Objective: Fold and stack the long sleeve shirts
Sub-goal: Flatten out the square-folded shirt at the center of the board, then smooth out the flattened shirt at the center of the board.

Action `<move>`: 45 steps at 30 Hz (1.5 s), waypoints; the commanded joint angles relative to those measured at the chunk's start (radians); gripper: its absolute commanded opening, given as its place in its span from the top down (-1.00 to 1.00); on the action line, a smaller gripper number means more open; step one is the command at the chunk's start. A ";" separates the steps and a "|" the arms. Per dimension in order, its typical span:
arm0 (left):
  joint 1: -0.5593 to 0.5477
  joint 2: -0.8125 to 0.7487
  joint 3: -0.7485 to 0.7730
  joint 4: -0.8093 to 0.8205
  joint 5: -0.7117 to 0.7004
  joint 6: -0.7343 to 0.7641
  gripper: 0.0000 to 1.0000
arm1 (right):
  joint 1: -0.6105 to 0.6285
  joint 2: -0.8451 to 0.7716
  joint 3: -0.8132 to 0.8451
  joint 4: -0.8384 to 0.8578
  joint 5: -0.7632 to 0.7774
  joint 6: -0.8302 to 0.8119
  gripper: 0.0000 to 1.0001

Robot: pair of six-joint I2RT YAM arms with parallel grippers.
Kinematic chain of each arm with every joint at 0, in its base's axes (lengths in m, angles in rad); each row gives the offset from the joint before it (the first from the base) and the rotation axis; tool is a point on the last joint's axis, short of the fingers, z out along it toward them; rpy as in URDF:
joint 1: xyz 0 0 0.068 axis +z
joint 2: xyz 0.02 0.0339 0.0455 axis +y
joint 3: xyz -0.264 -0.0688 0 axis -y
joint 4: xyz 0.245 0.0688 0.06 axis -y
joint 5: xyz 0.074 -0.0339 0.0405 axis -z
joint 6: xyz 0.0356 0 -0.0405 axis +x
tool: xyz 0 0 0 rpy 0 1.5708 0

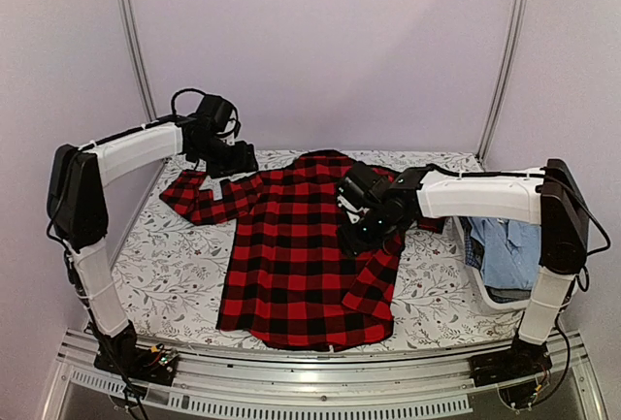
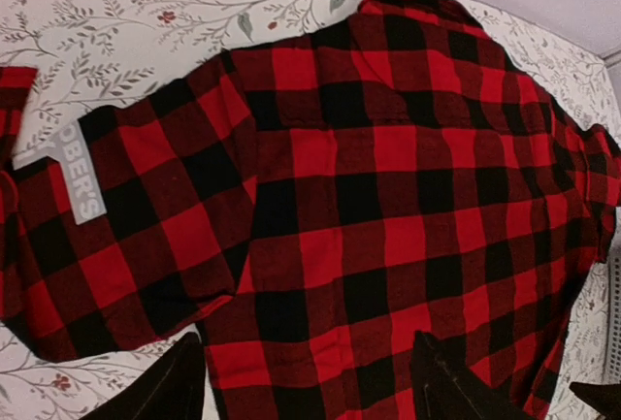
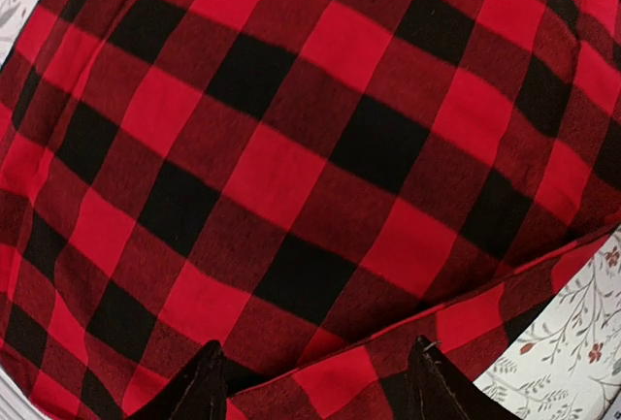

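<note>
Grabbing too much of the red-and-black checked shirt point(image 1: 301, 245) with the left hand point(image 2: 315, 386) or right hand point(image 3: 315, 386), both spread and empty, could bunch it and spoil the fold.

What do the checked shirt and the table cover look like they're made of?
The checked shirt: soft woven cloth, probably flannel; it looks matte and slightly fuzzy, with soft creases. The table cover: a matte printed fabric or sheet with a grey floral pattern; I can't tell which.

The shirt point(image 1: 291, 255) is checked in red and black and marked with whitish lettering point(image 2: 82, 182). Beneath the shirt, the tablecloth point(image 1: 175, 274) is printed white with grey leaves.
</note>
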State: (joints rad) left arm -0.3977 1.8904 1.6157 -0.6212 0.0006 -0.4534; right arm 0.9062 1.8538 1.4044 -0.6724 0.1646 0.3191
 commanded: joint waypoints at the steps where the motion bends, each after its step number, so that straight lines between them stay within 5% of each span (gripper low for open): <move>1: -0.039 -0.011 -0.138 0.204 0.158 -0.102 -0.43 | 0.074 -0.052 -0.091 0.003 0.014 0.110 -0.26; 22: 0.023 0.059 -0.473 0.337 0.121 -0.175 -0.42 | 0.255 0.031 -0.160 -0.057 0.079 0.312 -0.51; 28: 0.078 0.031 -0.545 0.350 0.113 -0.166 -0.41 | 0.254 0.045 -0.158 -0.058 0.113 0.354 -0.33; 37: 0.128 0.014 -0.545 0.335 0.105 -0.140 -0.41 | 0.254 0.032 -0.147 -0.059 0.134 0.390 0.18; 45: 0.129 0.006 -0.529 0.330 0.111 -0.137 -0.41 | 0.278 0.076 -0.020 -0.073 0.128 0.348 0.12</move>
State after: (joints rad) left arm -0.2810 1.8977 1.0966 -0.2207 0.1440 -0.6014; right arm 1.1606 1.8877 1.2968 -0.7372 0.2787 0.6880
